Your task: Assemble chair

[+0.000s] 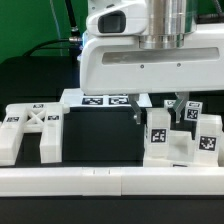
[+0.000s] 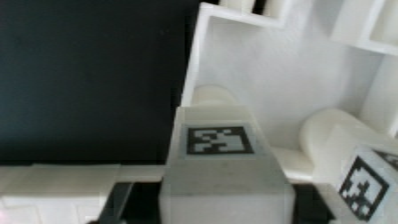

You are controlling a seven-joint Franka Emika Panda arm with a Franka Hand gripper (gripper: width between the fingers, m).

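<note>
A tagged leg block (image 1: 160, 128) of the chair is clamped upright in the narrowed gripper (image 1: 160, 108), just inside the border rail (image 1: 110, 180), probably so it can be turned in place to screw it into the seat

No readable text; only square black-and-white tags (image 2: 217, 140) on white parts (image 1: 30, 132).

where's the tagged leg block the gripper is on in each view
Exterior view: the leg block stands upright toward the exterior view's right, under the gripper, among other white parts.
Wrist view: the same block fills the near centre, its tag facing the camera.
Shared landmark: the black-and-white tag on that block.
</note>
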